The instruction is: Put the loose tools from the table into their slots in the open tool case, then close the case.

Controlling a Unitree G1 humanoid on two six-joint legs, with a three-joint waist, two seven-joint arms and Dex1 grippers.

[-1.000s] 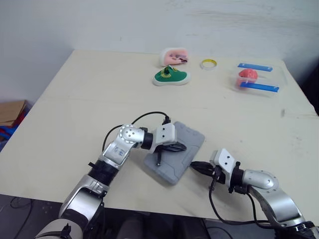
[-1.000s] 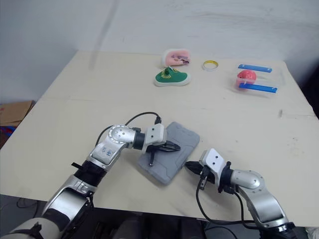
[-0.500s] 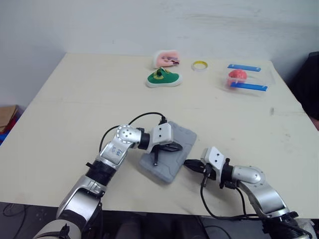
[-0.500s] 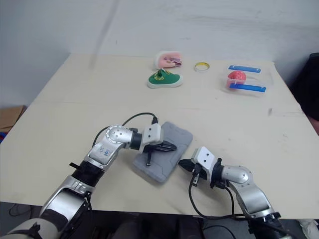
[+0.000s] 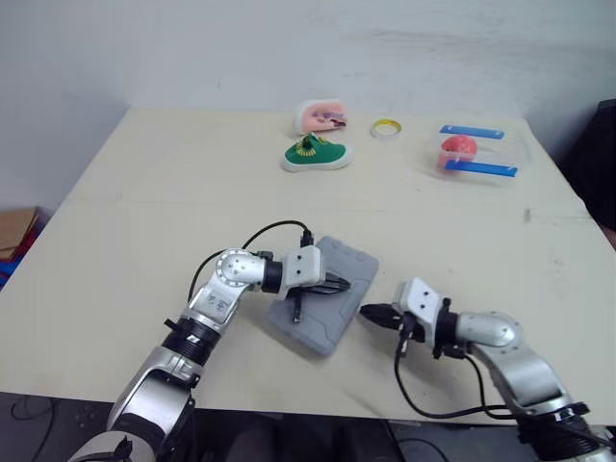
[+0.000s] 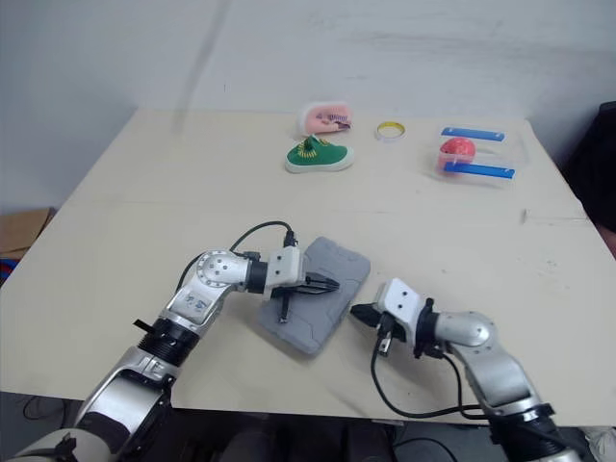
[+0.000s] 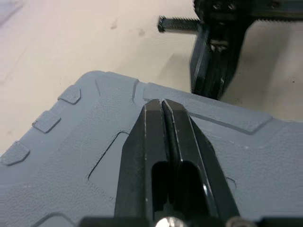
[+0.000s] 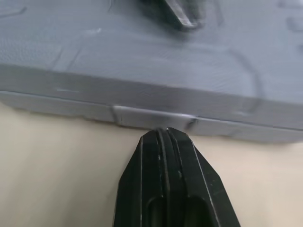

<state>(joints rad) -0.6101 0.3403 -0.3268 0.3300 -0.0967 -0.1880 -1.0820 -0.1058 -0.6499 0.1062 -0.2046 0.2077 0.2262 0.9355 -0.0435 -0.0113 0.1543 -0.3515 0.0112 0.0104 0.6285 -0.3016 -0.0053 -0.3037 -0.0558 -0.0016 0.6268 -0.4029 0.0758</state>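
Bright, even overhead light washes the pale table (image 5: 144, 221), leaving only soft, faint shadows close beside the grey case (image 5: 352, 265) at the near side.

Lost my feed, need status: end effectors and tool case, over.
Left end effector shut, over tool case. Right end effector shut, at its side edge. Case closed.
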